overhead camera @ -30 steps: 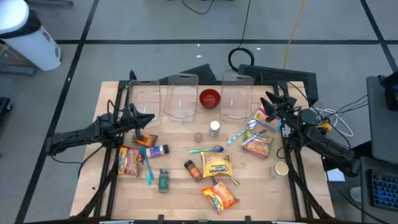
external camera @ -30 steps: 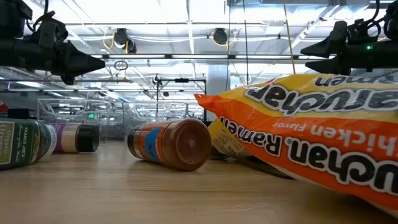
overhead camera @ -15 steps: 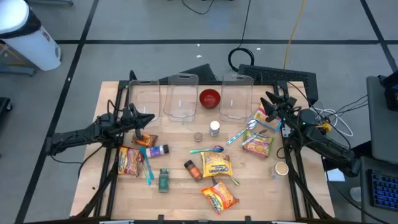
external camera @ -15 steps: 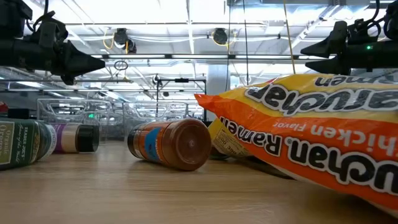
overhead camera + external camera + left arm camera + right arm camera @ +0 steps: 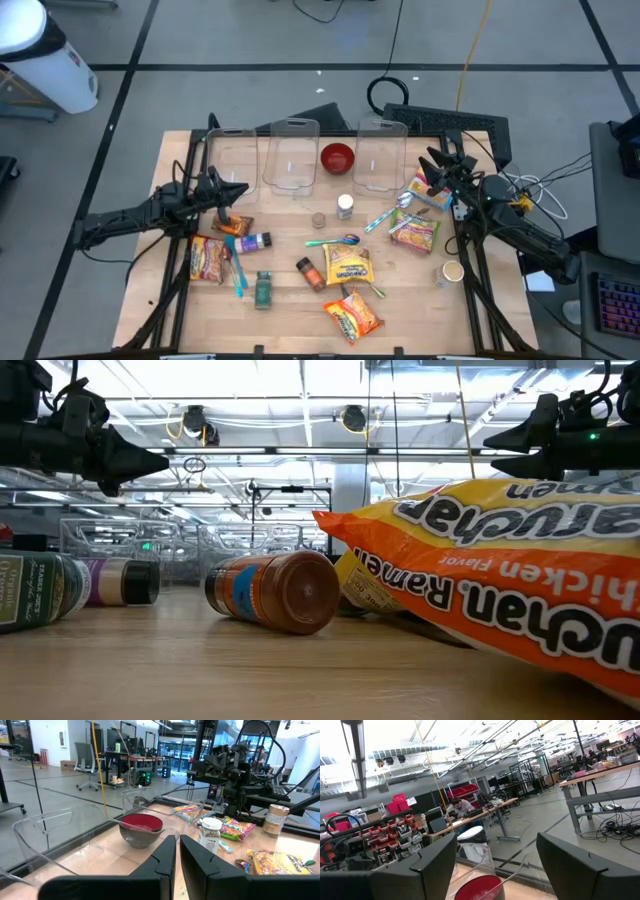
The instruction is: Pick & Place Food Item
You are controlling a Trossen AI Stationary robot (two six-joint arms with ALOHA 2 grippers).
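I see my left gripper [image 5: 228,194] pinched shut above the wood, my right gripper [image 5: 432,166] spread wide, the crinkly orange plastic ramen packet [image 5: 352,316] well apart from both.

Both arms are dark, nearly black, built of slim jointed segments on thin black frame rails. The left pincer [image 5: 222,193] ends in two flat, matte black fingers [image 5: 161,861] with angular, wedge-shaped tips. The right pincer [image 5: 434,165] has broad dark fingers [image 5: 434,860] too; black cables loop along its arm, with a small orange-yellow part near the wrist.
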